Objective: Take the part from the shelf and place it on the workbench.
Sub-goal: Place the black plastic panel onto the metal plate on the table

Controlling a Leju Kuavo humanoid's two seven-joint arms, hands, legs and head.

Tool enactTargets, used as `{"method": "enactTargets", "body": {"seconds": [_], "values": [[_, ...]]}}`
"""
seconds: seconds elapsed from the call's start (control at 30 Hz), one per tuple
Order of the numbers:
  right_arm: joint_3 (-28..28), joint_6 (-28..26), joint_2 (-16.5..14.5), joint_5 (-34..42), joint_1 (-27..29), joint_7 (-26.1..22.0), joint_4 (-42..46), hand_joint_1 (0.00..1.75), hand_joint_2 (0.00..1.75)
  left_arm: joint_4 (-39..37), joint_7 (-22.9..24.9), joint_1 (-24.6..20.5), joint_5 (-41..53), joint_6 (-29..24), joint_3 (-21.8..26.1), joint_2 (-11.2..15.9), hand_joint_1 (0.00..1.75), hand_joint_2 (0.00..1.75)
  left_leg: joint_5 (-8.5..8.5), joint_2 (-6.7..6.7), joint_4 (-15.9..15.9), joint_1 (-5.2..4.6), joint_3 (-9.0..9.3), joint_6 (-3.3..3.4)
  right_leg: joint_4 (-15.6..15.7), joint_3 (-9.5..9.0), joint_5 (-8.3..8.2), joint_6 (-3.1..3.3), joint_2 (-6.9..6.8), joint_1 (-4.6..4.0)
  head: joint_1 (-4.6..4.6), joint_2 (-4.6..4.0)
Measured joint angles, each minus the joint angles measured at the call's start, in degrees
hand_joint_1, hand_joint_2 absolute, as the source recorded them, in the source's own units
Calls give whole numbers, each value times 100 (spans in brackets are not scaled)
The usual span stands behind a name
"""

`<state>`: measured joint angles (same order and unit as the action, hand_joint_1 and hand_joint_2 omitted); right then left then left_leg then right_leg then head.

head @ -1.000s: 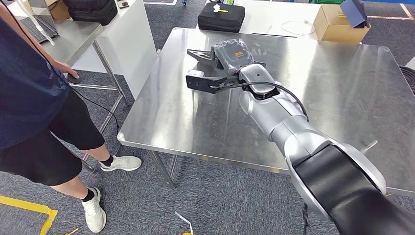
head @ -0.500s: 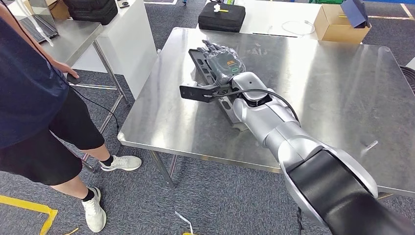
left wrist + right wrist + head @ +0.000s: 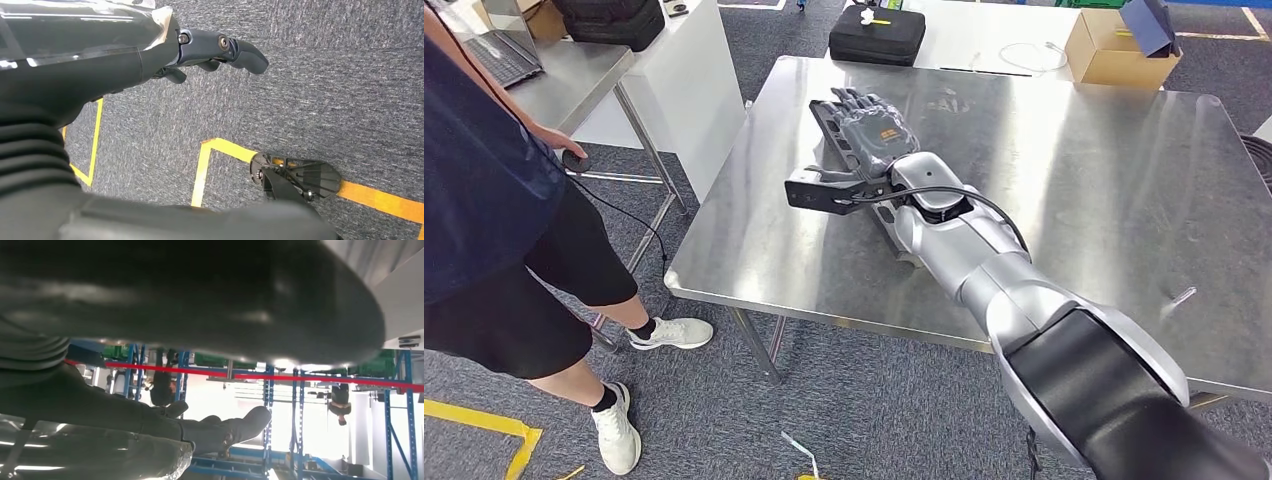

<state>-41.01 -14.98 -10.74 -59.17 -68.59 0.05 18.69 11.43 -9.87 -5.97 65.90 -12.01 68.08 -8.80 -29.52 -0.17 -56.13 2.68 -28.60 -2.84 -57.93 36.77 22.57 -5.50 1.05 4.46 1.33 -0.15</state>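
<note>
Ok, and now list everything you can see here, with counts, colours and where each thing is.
workbench: one, bare steel, centre of the head view
part: one, black, flat on the workbench's far left area, partly under the right hand
hard case: one, black, on the white table beyond the workbench
cardboard box: one, brown, on that same table, far right
cable loop: one, white, beside the box
bag: one, black, top left
side table: one, steel, at left
floor tape: yellow lines, on grey carpet
person: one, dark shirt and shorts, white shoes, standing at left
right hand: fingers stretched flat over the part
left hand: hanging above the carpet, holding nothing
</note>
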Motion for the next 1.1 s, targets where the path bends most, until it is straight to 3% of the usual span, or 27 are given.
{"method": "enactTargets", "body": {"seconds": [0.17,0.37,0.53,0.63,0.7,0.87,1.1], "values": [[187,209,-18,683,16,-403,2,0,0,0,-10,2,-35,22,9,-3,0,0,0,0,-1,0,0,0,0,-1,0,0,0,0,0,0],[1240,2317,-131,3059,148,-1742,168,0,0,-1,-1,3,-122,51,44,-3,0,0,0,-2,-1,0,0,0,0,-1,0,0,-4,0,0,0],[1884,3376,-149,3976,311,-2003,367,0,0,-2,4,10,-164,57,111,-3,0,0,0,-3,-2,0,0,0,1,-5,0,0,-7,0,-1,0],[2000,4532,-95,5214,677,-2137,706,0,0,-2,9,10,-209,48,142,-8,0,0,-1,-4,-4,0,8,1,4,-8,1,0,-10,-2,1,0],[1816,4906,51,6015,1151,-2240,1188,0,0,-3,33,13,-235,27,168,-16,0,0,-3,-9,-4,0,10,4,6,-13,2,-1,-19,-3,0,0],[839,4646,647,7037,2334,-2562,2509,0,0,-4,116,28,-254,-38,236,-19,0,0,-17,-5,-3,0,11,25,24,-27,3,-3,-20,-6,0,0],[-361,4097,1256,7037,3867,-3162,3859,0,0,-4,99,28,-281,-88,278,-16,0,0,-27,-8,-2,0,11,39,41,-40,5,-4,-21,-9,-1,0]]}}
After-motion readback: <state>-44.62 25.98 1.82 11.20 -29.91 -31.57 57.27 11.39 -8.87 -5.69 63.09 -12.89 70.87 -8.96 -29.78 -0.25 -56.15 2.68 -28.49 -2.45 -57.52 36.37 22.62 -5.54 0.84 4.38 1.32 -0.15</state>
